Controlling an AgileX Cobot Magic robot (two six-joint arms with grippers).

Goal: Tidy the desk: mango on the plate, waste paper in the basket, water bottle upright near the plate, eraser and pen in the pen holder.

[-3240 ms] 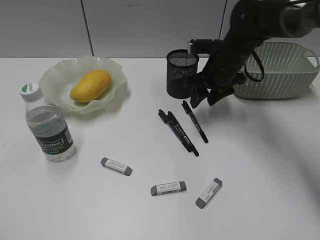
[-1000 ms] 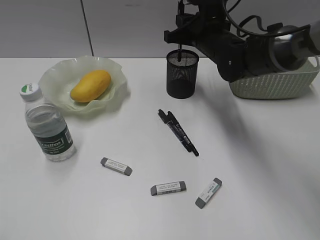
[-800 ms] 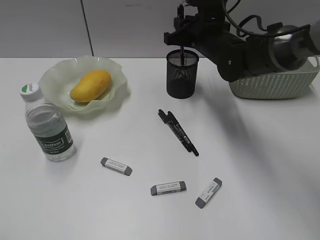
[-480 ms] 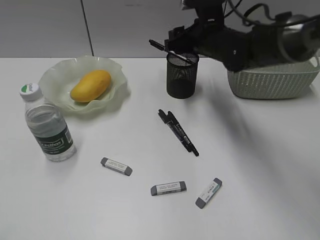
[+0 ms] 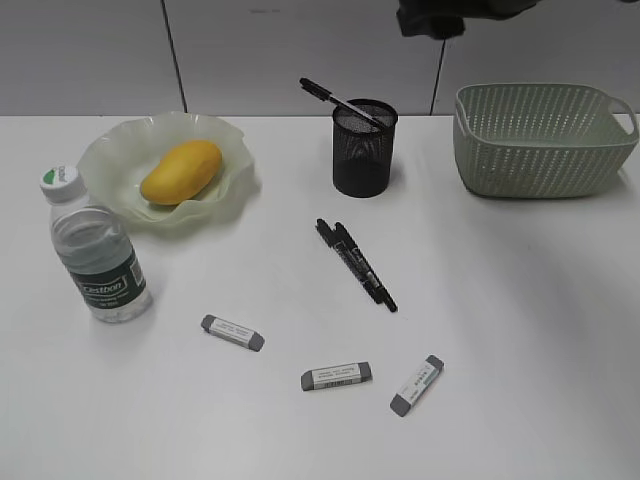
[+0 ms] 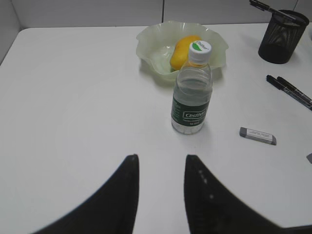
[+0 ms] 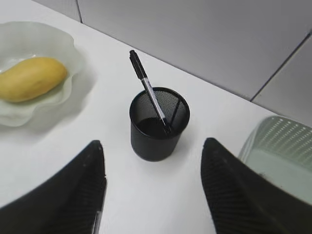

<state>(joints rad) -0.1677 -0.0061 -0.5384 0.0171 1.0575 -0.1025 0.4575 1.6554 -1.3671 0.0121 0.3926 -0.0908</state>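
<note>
Pen (image 7: pixel 148 92) in holder (image 7: pixel 157 127) between pincer fingers (image 7: pixel 87 190)

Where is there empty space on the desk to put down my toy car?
Lots of bare desk lies on the right, in front of the basket. More lies in front of the water bottle, at the left corner. The middle is crowded: two pens and three erasers.
</note>
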